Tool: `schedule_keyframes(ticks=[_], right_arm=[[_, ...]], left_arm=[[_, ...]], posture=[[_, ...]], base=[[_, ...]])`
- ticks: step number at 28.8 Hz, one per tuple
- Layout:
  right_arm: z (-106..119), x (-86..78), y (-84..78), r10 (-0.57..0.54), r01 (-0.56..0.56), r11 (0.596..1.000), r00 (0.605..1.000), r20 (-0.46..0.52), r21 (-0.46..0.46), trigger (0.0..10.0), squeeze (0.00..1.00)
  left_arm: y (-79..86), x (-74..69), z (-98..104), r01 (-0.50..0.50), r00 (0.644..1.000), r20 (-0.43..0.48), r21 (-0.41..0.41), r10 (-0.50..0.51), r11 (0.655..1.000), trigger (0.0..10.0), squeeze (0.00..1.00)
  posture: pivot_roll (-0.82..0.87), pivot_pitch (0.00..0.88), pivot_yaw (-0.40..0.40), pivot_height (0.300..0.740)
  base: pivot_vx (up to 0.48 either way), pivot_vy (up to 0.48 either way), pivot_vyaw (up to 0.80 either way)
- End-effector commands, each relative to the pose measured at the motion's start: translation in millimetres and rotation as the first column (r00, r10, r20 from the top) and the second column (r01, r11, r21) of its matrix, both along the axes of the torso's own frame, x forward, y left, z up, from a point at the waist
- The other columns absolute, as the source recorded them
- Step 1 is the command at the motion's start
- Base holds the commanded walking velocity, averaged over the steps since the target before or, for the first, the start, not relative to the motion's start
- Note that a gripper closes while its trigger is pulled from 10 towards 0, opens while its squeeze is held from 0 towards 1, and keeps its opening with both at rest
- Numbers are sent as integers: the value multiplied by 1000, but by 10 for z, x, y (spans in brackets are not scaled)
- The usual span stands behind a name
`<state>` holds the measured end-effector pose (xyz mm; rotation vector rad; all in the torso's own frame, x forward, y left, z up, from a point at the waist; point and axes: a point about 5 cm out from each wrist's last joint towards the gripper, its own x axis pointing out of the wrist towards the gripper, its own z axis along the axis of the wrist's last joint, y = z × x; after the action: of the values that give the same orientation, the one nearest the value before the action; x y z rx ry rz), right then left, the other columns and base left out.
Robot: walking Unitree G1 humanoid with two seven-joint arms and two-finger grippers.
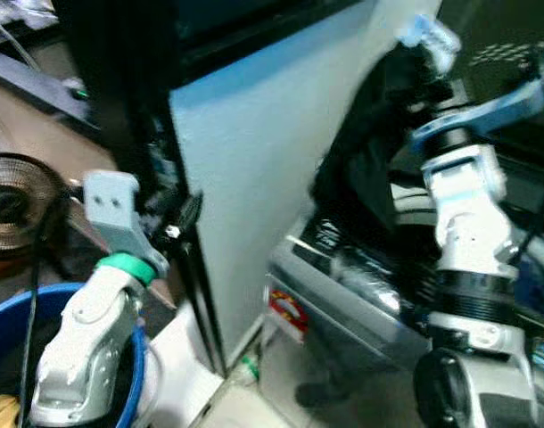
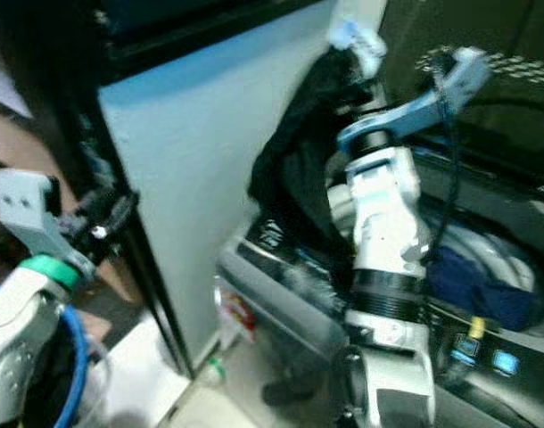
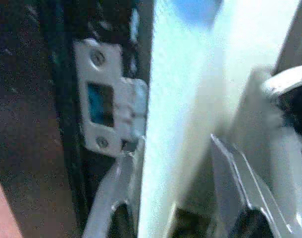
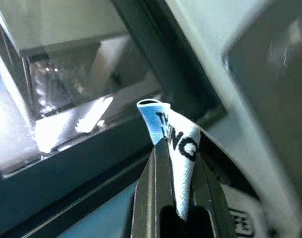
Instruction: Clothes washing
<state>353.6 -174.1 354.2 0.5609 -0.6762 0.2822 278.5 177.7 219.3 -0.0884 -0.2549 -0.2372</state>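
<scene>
A black garment (image 2: pixel 294 169) hangs from my raised right gripper (image 2: pixel 357 40) above the top-loading washing machine (image 1: pixel 343 285). The right wrist view shows both fingers shut on the garment's white printed label (image 4: pixel 178 144). Blue clothes (image 2: pixel 468 276) lie inside the machine's open tub, below and right of the hanging garment. My left gripper (image 1: pixel 178 214) is low on the left, over the blue laundry basket (image 1: pixel 13 312), and points at the dark door frame beside a white panel (image 1: pixel 254 160). Its fingers (image 3: pixel 111 198) stand apart and hold nothing.
The tall white panel rises between the basket and the washing machine. A round fan (image 1: pixel 13 205) stands on the floor at the far left. The machine's dark raised lid (image 2: pixel 486 89) is behind my right arm. A white bracket (image 3: pixel 109 99) sits on the dark edge beside the panel.
</scene>
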Motion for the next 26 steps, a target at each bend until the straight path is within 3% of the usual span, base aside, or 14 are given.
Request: schedule_keyframes(ticks=[1,3,10,18,23,24,26], right_arm=[[88,-23,112,10,-9,999,999,34,-45,10000,0],[151,-21,171,-32,41,986,998,53,-159,10000,0],[213,-1,213,-54,72,971,995,84,-226,10000,0],[151,88,340,-7,16,917,1000,24,-398,10000,0],[116,94,379,14,-9,909,1000,8,-416,10000,0],[60,86,456,57,-57,892,998,-13,-449,10000,0],[60,86,456,57,-57,892,998,-13,-449,10000,0]], left_arm=[[33,59,35,-42,999,7,-2,42,999,10000,0],[58,62,78,-59,998,22,-2,59,998,10000,0],[41,40,90,-53,998,28,-1,53,999,10000,0],[38,44,94,-41,999,18,24,41,999,10000,0],[22,42,79,-30,999,15,49,29,998,10000,0],[92,51,94,-98,995,26,42,97,994,10000,0],[92,51,94,-98,995,26,42,97,994,10000,0]], posture=[[174,0,27,740],[175,0,22,740],[179,0,15,740],[176,0,25,740],[176,0,25,740],[173,0,26,740],[173,0,26,740]], base=[[0,0,-800],[0,0,-800],[0,0,-800],[0,0,-800],[0,0,-800],[0,0,-800],[0,0,-800]])
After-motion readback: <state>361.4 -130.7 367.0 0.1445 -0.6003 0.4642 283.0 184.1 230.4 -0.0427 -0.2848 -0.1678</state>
